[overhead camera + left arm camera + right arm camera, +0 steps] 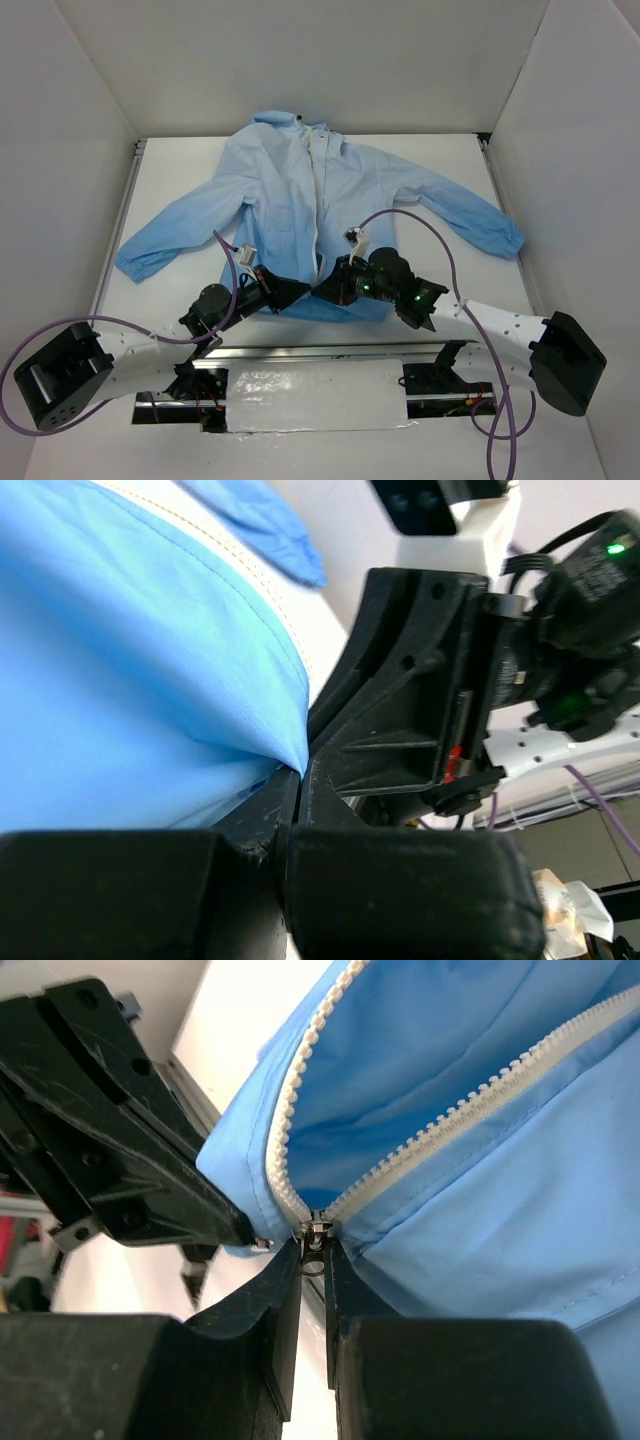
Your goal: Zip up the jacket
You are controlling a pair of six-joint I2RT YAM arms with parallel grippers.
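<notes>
The light-blue jacket [290, 200] lies flat on the white table, sleeves spread, with its whitish zipper strip [320, 200] down the middle. Both grippers meet at the bottom hem. My left gripper [303, 289] is shut on the hem fabric [285, 742] just left of the zipper's foot. My right gripper [314, 1252] is closed to a narrow gap on the metal zipper pull [316, 1232], where the two tooth rows [440, 1125] join. Above the slider the zipper gapes open. The left gripper's black fingers [130, 1150] show beside it.
White walls enclose the table on three sides. A metal rail [125, 215] runs along the left edge. A silvery taped strip [315, 395] lies at the near edge between the arm bases. Purple cables [440, 250] loop over both arms.
</notes>
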